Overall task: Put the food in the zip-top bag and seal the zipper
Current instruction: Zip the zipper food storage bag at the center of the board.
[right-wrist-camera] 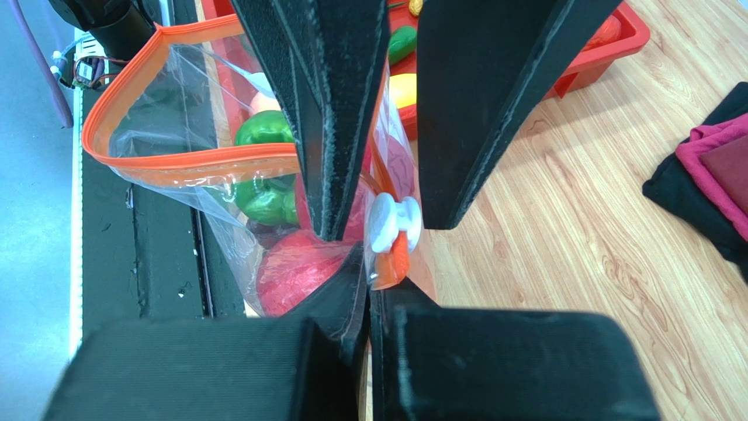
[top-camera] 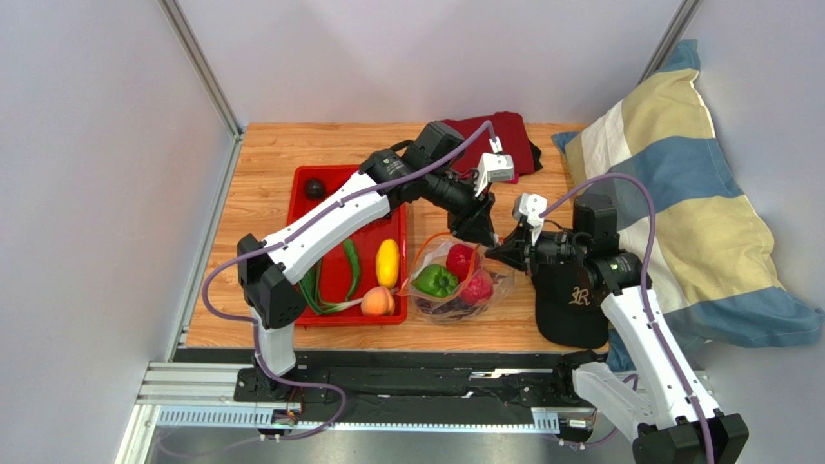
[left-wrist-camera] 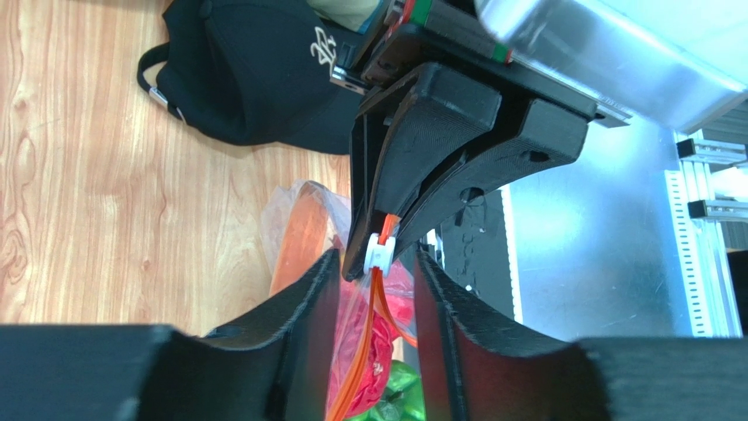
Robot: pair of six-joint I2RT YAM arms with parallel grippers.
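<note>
The clear zip-top bag (top-camera: 455,282) lies on the wooden table with a green pepper (top-camera: 435,280) and red fruits (top-camera: 463,259) inside. Its orange-red zipper (right-wrist-camera: 189,162) gapes open along most of its length. The white slider (right-wrist-camera: 391,224) sits at the bag's end. My right gripper (right-wrist-camera: 370,285) is shut on the bag's orange corner just behind the slider; it also shows in the top view (top-camera: 502,253). My left gripper (left-wrist-camera: 377,259) is open, its fingers (left-wrist-camera: 303,316) on either side of the zipper and slider (left-wrist-camera: 381,252); it also shows in the top view (top-camera: 481,232).
A red tray (top-camera: 373,237) left of the bag holds a yellow fruit (top-camera: 387,263), a peach (top-camera: 378,302), a green pod (top-camera: 351,271) and a dark fruit (top-camera: 315,188). A black cap (top-camera: 571,295) lies right of the bag, dark red cloths (top-camera: 508,135) behind, a striped pillow (top-camera: 678,193) at far right.
</note>
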